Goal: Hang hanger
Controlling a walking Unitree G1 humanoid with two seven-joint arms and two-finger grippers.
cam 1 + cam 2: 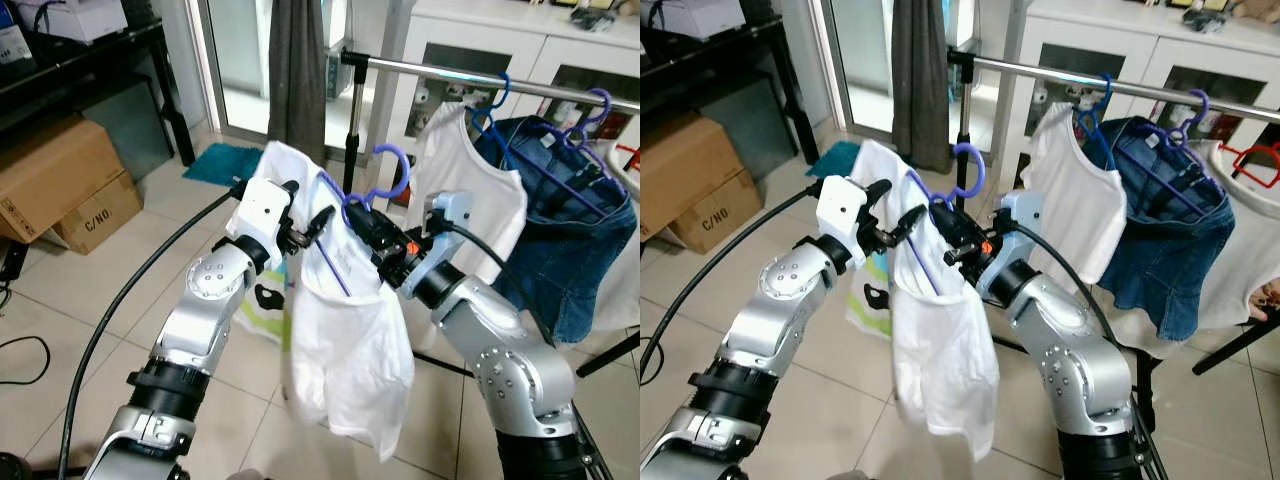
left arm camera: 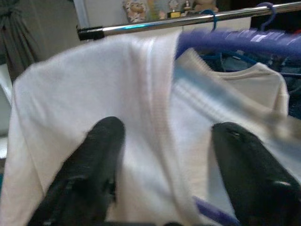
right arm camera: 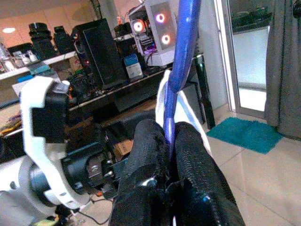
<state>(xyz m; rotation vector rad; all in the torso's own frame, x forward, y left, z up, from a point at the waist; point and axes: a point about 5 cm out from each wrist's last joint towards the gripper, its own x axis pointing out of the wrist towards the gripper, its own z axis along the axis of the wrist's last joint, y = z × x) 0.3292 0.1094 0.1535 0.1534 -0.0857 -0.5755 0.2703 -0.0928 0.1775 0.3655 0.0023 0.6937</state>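
Observation:
A purple hanger [image 1: 388, 178] carries a white garment [image 1: 345, 350] that hangs down between my two arms. My right gripper [image 1: 366, 222] is shut on the hanger's neck just under the hook; the right wrist view shows its fingers [image 3: 188, 146] pinching the purple stem [image 3: 183, 42]. My left gripper [image 1: 306, 222] is open at the garment's left shoulder, its two fingers [image 2: 94, 160] spread over the white cloth [image 2: 141, 117]. The chrome rail [image 1: 470, 78] runs behind and above, and the hook is below it and to its left, not touching.
On the rail hang a white shirt [image 1: 470, 190] on a blue hanger and a denim garment [image 1: 570, 240] on a purple one. The rail's left end and post [image 1: 352, 110] stand just behind the held hanger. Cardboard boxes [image 1: 60, 180], a teal mat [image 1: 222, 162] and a grey curtain [image 1: 297, 70] lie to the left.

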